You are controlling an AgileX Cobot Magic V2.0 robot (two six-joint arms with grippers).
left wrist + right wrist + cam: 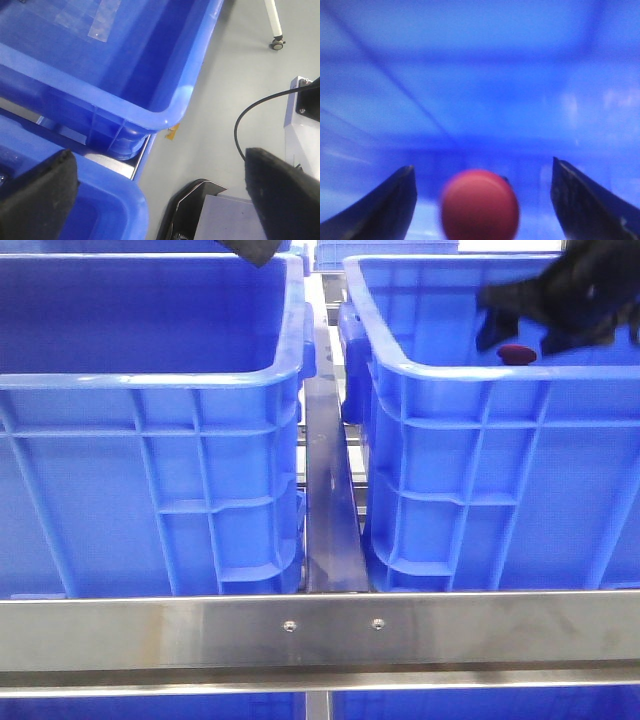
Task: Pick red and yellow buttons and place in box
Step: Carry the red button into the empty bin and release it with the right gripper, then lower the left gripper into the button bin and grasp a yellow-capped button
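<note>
Right pincer (520,335) is over the right-hand box (470,420) in the upper right of the front frame, and the red button (517,354) sits just below it, peeking over the box's near rim. In the right wrist frame the fingers (390,205) stand wide, one either side, with the red button (480,205) low and centred between them, touching neither.

You've let the cap go in the right-hand box, so keep both fingers open and come away from the cap evenly. It's smooth and round, so a one-sided touch could squirt it away.

Its orientation: you're facing the round dome head-on, so no long axis shows; the stem is hidden behind it.

Left pincer (160,195) is wide and empty, lower part of its wrist frame, above a box corner. No yellow button in sight.
</note>
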